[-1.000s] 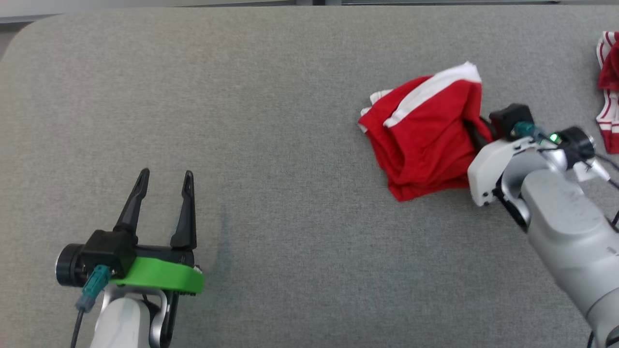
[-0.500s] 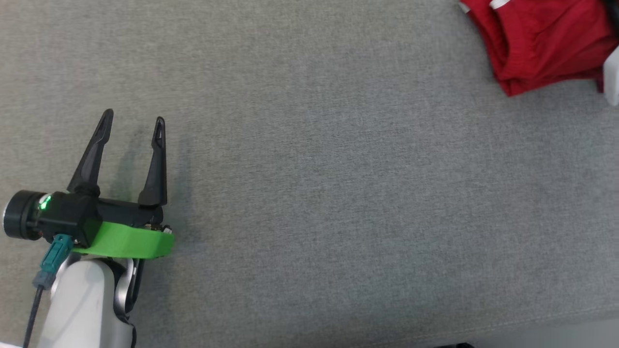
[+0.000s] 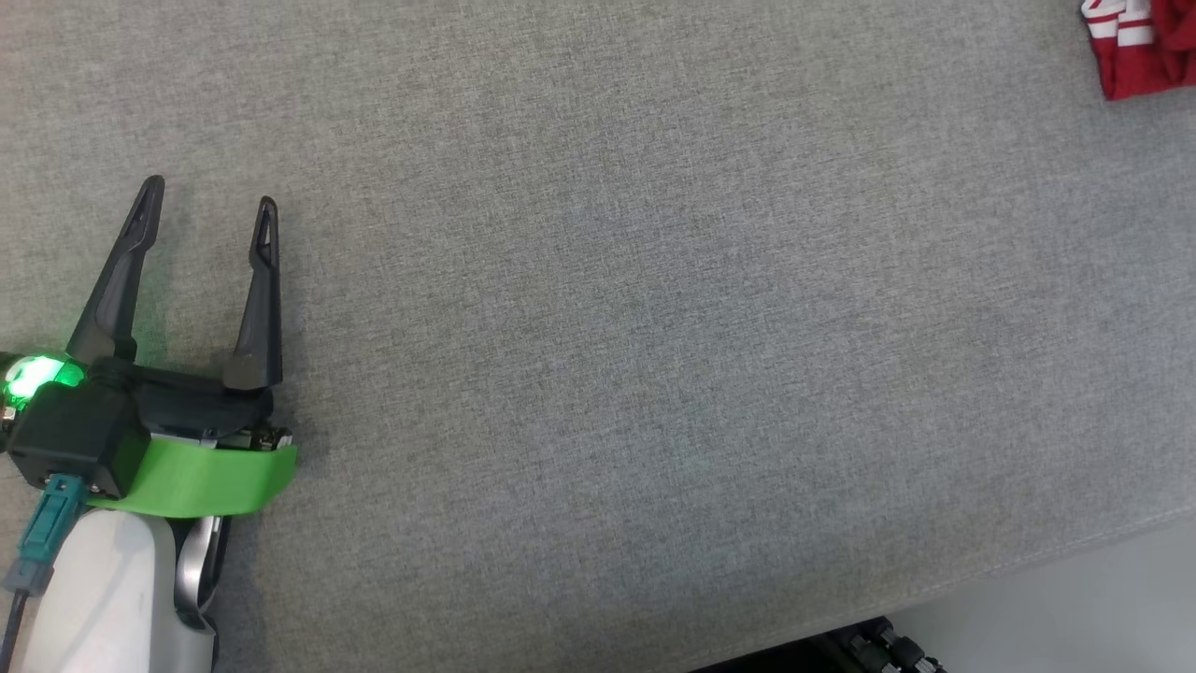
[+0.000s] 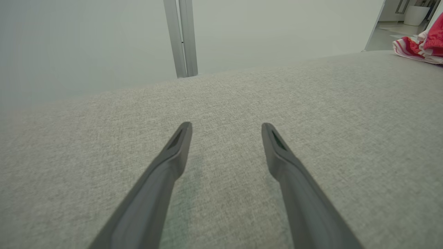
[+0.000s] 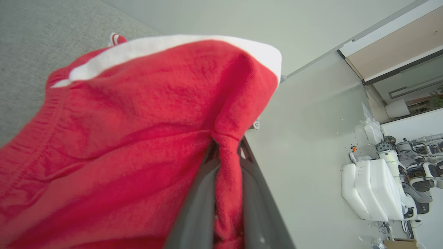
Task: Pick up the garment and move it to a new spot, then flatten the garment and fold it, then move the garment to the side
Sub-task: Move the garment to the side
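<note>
- Red knit garment with a broad white band (image 5: 138, 138) belongs on the grey woven-fabric counter (image 3: 654, 327), the biggest thing here. A wide stretch of the weave spreads ahead of the robot in the head view, which looks like room enough for a new spot.
- The garment itself is bunched, not flat. In the right wrist view it bulges in front of the lens, with a pinched fold running down between the two dark fingers (image 5: 258, 211) and the counter showing beyond it at the upper left. Whether it hangs free of the counter or drags on it cannot be told.
- The right end effector (image 5: 228, 148) is clenched on that fold, so the pick-up part of the first step appears made. The carry to a new spot seems to be the step in hand.
- The left end effector (image 3: 209, 191) is released, its fingers spread wide over the weave at the lower left of the head view, gripping nothing.
- A small red-and-white striped cloth (image 4: 413, 50) lies at the far corner of the counter, well apart from the left end effector. It looks like a separate piece, though that is not certain.
- Left to do, by this judgement: setting down, flattening, folding, and the move to the side.
</note>
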Controlling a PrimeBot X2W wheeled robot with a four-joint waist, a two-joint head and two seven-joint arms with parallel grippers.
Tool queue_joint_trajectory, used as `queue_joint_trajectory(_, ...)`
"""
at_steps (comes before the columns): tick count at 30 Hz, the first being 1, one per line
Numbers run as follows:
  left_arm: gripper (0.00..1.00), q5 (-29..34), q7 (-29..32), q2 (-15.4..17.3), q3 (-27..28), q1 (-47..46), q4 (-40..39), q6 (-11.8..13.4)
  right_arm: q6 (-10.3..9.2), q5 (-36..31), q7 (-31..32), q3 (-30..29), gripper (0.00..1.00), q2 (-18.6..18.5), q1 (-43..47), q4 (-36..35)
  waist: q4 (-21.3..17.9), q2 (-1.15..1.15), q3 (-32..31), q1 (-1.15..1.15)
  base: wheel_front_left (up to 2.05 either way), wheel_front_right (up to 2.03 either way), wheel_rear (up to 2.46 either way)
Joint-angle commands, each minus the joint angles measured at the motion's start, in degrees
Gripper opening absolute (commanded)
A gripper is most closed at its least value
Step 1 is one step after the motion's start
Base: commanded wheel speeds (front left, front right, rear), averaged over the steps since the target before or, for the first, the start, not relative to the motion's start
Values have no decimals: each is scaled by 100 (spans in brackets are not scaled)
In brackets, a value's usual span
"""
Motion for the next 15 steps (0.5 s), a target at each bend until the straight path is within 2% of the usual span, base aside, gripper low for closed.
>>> queue_joint_trajectory(1,100,18,7,34,-28,33,8,-17,-15,32,32,51,0,-40,-102,63,-32,0,69,-1,0,0,0)
queue_joint_trajectory(4,100,18,10,37,-60,44,-63,-17,-16,21,15,122,0,-62,-232,291,16,0,86,-1,0,0,0)
queue_joint_trajectory(5,100,12,10,42,-58,46,-80,-17,-16,5,-24,111,11,-47,-290,372,27,0,92,-1,0,0,0)
queue_joint_trajectory(6,100,7,10,50,-55,44,-92,-12,-16,-48,-65,127,44,-19,-330,470,41,0,100,-1,0,0,0)
queue_joint_trajectory(7,100,3,10,51,-55,44,-97,-6,-16,-80,-108,138,100,19,-362,553,54,0,100,-1,0,0,0)
queue_joint_trajectory(15,100,-55,10,-6,-10,130,0,57,-15,-602,-777,51,100,373,-643,1108,96,0,-100,-1,0,0,0)
